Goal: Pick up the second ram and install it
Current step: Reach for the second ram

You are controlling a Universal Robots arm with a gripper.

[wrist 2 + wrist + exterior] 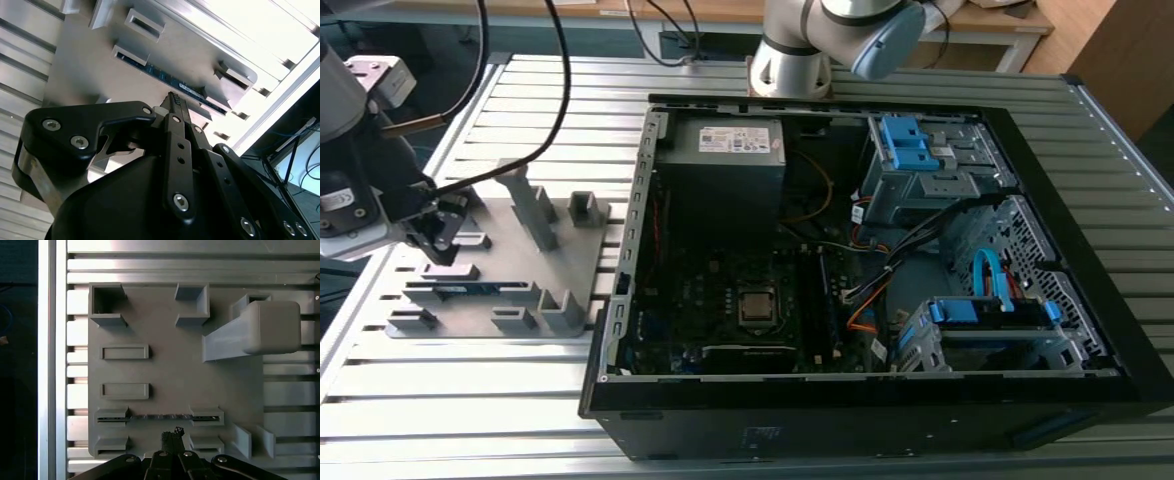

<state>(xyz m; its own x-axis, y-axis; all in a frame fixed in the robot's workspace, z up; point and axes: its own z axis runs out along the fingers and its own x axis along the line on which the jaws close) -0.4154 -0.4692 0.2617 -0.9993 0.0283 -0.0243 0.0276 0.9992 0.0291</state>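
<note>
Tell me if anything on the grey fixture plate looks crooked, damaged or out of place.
Nothing stands out. The thin blue-green memory stick stands on edge, straight between two slotted blocks on the grey plastic fixture plate, with no visible damage. The black gripper is close beside it.

The grey plastic fixture plate (507,265) lies on the slatted aluminium table (454,400), to the exterior view's left of the open black computer case (854,425), which rests on the same table. The thin, long, dark blue-green memory stick (160,417) stands on edge across two slotted blocks on the plate, well apart from the tall slanted block (250,335). The black claw (172,432) hangs over the plate, near the stick's middle.
</note>
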